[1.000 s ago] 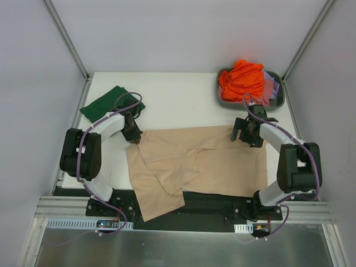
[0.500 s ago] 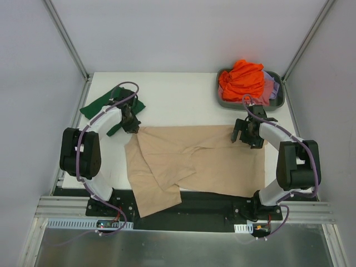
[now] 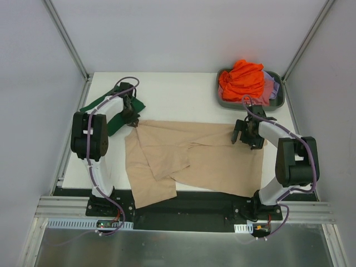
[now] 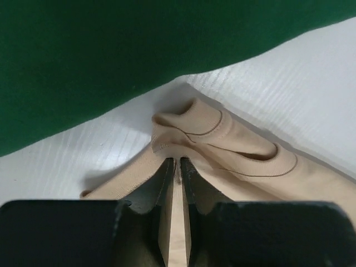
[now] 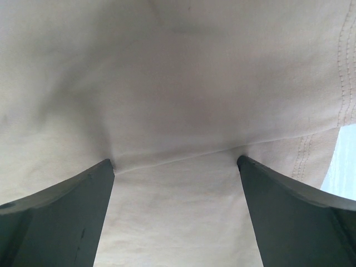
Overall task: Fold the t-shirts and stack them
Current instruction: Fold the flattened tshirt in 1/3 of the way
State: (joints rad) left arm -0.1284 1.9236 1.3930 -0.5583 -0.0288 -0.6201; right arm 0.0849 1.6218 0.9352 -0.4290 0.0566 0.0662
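Beige cotton t-shirt (image 3: 206,156) is spread on the white table (image 3: 178,100), its near hem over the front edge. Top view: left gripper (image 3: 132,119) is at its far-left corner, beside the dark green t-shirt (image 3: 89,110). Right gripper (image 3: 240,137) is at the far-right corner. Bright orange tee (image 3: 242,78) is heaped in the grey plastic tub (image 3: 222,101).

Left wrist: jaws pinched tight on a bunched beige edge, green tee just behind.

Right wrist: jaws wide apart, tips pressing flat cloth, nothing held.

Suggest closing the right on the fabric first, then tensioning both corners evenly to flatten. Keep the left off the green tee.
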